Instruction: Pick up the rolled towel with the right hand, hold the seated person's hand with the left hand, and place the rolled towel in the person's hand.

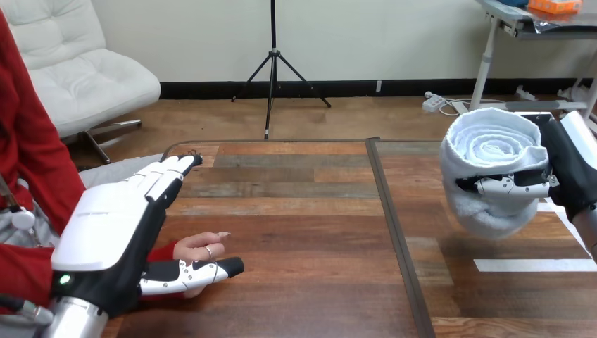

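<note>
The white rolled towel (491, 151) hangs above the right part of the table, its spiral end facing up. My right hand (572, 176) is shut on it, with the thumb across the towel's front. At the lower left my left hand (112, 225) is open, its fingers straight and pointing away over the table. The person's hand (199, 246) rests on the table just beside it, showing between my straight fingers and my thumb, which lies along its near side. My palm hides part of the person's forearm. Whether the two hands touch I cannot tell.
The wooden table (303, 211) has a dark seam (391, 218) running front to back down its middle. A white tape strip (535, 265) lies on the right half under the towel. The person's red sleeve (28, 267) is at the left edge.
</note>
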Robot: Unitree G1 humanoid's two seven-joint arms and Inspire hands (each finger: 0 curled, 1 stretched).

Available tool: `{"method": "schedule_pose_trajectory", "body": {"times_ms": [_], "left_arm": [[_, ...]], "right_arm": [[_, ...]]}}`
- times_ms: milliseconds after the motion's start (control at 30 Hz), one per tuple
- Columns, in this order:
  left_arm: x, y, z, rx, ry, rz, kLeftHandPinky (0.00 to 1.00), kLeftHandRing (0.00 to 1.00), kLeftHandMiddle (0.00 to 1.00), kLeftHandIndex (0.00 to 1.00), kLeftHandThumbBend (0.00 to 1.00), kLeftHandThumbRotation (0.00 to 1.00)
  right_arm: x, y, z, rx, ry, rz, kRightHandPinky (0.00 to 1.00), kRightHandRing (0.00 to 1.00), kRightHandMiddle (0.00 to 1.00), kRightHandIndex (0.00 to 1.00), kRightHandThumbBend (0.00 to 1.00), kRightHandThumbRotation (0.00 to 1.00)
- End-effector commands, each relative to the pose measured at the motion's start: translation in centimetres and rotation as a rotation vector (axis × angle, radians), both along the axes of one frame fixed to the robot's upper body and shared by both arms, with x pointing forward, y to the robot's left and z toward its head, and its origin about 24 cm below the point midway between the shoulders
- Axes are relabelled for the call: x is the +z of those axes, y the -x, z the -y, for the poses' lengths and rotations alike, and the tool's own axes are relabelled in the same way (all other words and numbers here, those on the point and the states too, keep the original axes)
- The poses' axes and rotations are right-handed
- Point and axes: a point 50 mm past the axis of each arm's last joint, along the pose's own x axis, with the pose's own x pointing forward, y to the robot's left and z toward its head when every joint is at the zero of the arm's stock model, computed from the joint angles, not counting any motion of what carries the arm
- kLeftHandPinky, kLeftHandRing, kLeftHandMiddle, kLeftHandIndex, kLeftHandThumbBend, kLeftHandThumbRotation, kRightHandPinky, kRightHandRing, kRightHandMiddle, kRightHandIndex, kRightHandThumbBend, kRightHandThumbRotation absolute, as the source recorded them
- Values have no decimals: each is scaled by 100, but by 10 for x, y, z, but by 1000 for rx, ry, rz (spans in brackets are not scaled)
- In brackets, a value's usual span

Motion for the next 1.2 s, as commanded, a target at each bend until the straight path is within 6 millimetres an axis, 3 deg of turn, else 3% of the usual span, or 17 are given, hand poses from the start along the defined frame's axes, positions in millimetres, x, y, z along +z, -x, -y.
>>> {"method": "schedule_pose_trajectory", "body": {"times_ms": [0,1167], "left_arm": [[4,-14,-2,-20,-61,1,86,91,91,90,100,65],[-16,-50,-19,-9,-259,-208,82,86,86,83,100,55]], "right_arm": [[21,-10,-3,-7,-43,97,37,41,43,44,79,0],[20,-7,-1,-3,-57,99,37,41,44,43,79,0]]}}
